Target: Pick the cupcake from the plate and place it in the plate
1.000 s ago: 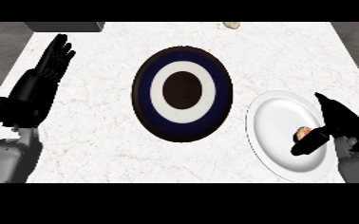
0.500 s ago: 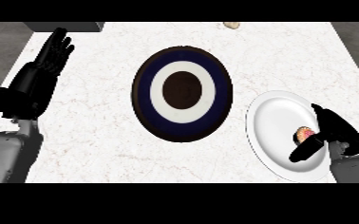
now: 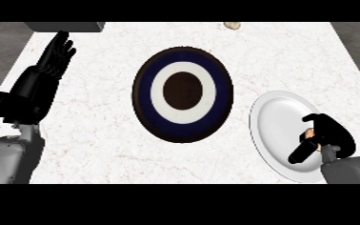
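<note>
A white plate (image 3: 277, 119) lies at the right of the marble counter. On it sits the cupcake (image 3: 308, 134), of which only a small pink and tan patch shows. My right hand (image 3: 329, 136) is over the plate's lower right part, its fingers and thumb curled round the cupcake and hiding most of it. In the middle of the counter lies a dark blue plate (image 3: 183, 94) with a white ring and a dark brown centre; nothing is on it. My left hand (image 3: 44, 78) rests open at the far left, fingers pointing up.
A small beige object (image 3: 232, 25) lies at the counter's far edge. A grey block (image 3: 65, 26) stands at the far left corner. Bare marble lies between the two plates.
My right hand has slid down toward the lower right of the white plate and its fingers have closed round the cupcake. The left hand has barely moved.
</note>
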